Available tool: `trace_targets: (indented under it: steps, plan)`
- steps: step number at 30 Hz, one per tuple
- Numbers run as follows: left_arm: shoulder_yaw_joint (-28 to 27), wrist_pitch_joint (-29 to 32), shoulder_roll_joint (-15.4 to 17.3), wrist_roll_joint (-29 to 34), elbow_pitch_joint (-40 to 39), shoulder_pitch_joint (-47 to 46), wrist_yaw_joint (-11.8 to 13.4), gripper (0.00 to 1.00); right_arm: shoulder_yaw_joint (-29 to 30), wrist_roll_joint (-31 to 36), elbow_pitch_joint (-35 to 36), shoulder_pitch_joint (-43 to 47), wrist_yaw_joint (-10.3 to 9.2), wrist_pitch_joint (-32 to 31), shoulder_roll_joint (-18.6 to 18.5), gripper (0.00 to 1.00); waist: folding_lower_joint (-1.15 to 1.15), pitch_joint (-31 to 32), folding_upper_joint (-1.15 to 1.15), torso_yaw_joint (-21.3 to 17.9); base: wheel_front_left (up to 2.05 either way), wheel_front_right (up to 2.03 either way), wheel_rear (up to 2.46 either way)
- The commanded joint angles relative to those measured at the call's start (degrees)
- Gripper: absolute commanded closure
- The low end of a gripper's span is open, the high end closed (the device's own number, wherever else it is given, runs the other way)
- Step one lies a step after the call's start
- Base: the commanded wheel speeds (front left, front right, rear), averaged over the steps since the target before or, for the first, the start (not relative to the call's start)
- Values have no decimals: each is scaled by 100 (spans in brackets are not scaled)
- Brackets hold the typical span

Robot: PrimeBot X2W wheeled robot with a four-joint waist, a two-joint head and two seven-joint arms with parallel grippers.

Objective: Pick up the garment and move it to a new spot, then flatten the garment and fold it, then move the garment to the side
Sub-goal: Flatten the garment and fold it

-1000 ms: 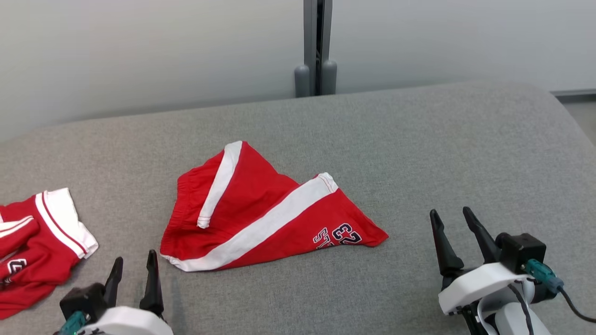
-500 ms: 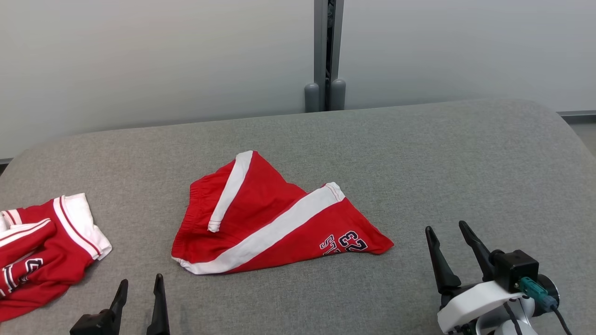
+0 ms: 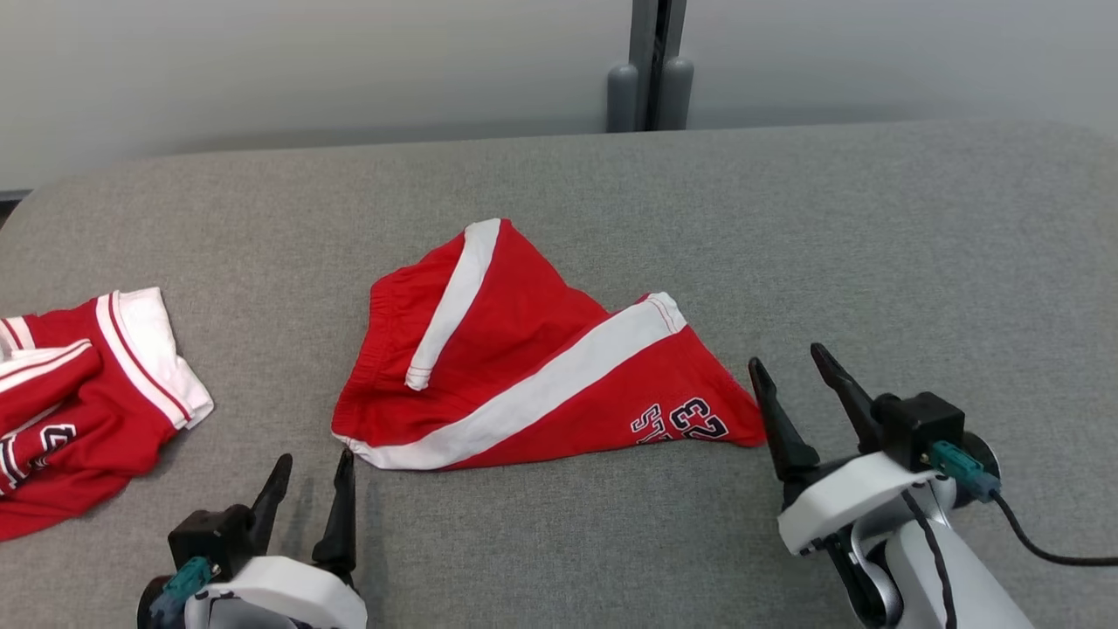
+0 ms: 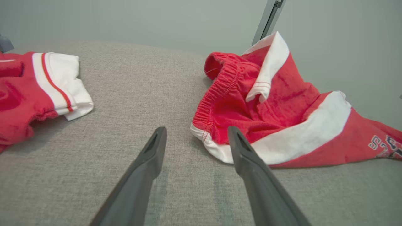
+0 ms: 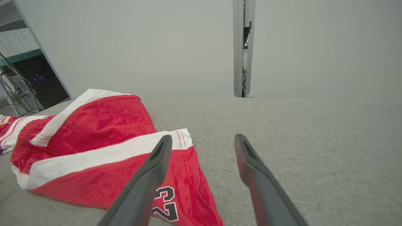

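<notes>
The left gripper (image 3: 315,456) sits at the near left with its two dark fingers spread wide and empty. The right gripper (image 3: 787,355), at the near right, is just as wide and holds nothing.

At the far left of the grey padded surface (image 3: 830,218) lies a crumpled red and white top (image 3: 79,393), well apart from both grippers. Behind the surface is a pale wall with a grey post (image 3: 651,70) right of centre. Only bare grey fabric separates the left gripper from the shorts (image 3: 524,349).

The shorts are red with broad white stripes. They lie rumpled in a rough triangle, with the gathered waistband on the left, one striped flap turned over on top, and a navy 23 printed near the right corner.

They rest in the middle of the surface, between the two grippers and slightly farther back. Their near-left white corner is just ahead of the left gripper's right finger. Their right corner is just beside the right gripper's left finger, possibly touching it; I cannot tell.
</notes>
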State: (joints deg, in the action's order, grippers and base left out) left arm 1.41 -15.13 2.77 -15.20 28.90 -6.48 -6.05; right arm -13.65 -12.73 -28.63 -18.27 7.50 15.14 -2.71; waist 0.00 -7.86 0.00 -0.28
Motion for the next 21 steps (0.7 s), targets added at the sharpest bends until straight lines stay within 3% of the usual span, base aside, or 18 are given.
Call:
trace_targets:
  steps: [1, 8, 15, 21]
  plan:
    - [-22, -3, 27, 23, 62, -201, -50, 0, -39, -12, -14, -184, -2, 1, -40, 0, 0, -257, 0, 83, 0, 0, 0]
    - [44, -3, 75, 39, 405, -613, -145, 0, -184, -45, -78, -595, -2, 1, -38, 0, 0, -558, 0, 79, 0, 0, 0]
    - [519, -3, 291, -357, 334, -759, -141, 0, -194, -41, -94, -694, -2, 1, -38, 0, 0, -716, 0, 23, 0, 0, 0]
    - [549, -3, 386, -563, 235, -850, -143, 0, -139, -39, -54, -717, -2, 1, -37, 0, 0, -850, 0, -43, 0, 0, 0]
